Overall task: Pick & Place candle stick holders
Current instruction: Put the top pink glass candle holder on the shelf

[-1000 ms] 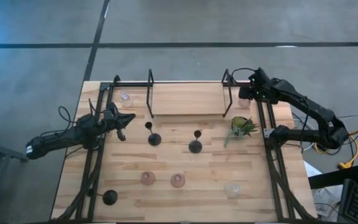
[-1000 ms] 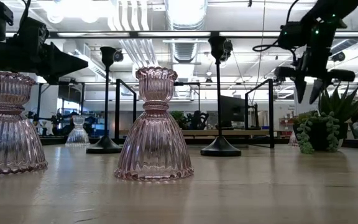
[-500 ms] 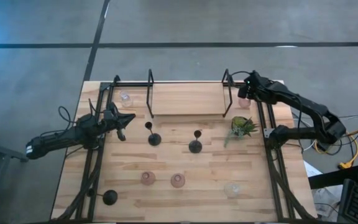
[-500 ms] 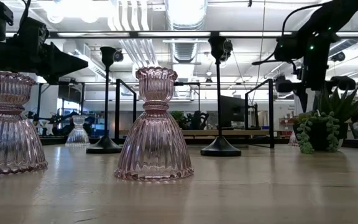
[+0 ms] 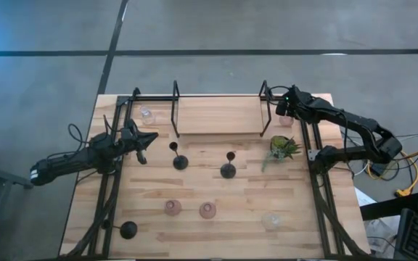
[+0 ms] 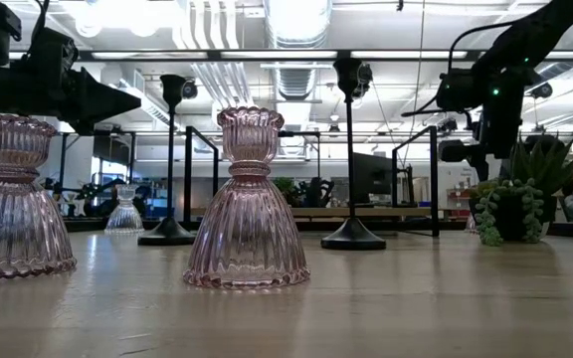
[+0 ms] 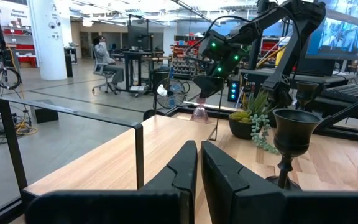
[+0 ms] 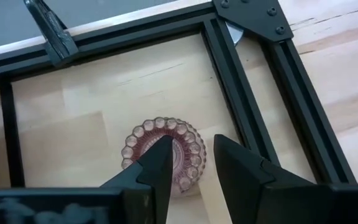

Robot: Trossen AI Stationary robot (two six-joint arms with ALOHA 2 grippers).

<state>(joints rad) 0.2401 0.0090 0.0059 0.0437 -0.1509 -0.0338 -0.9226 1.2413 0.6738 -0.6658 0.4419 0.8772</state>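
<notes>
The right tool (image 8: pixel 188 155) was poised open above a pink holder (image 8: pixel 162 151) at the bench's (image 5: pixel 216 181) 1 o'clock corner, fingers not yet straddling it for pickup. The left tool (image 7: pixel 199 163) was parked shut at 9 o'clock.

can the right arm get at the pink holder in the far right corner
Probably yes: the right gripper hangs just above the pink holder, jaws part open over it, nothing between them; the black frame rails run close beside it.
</notes>
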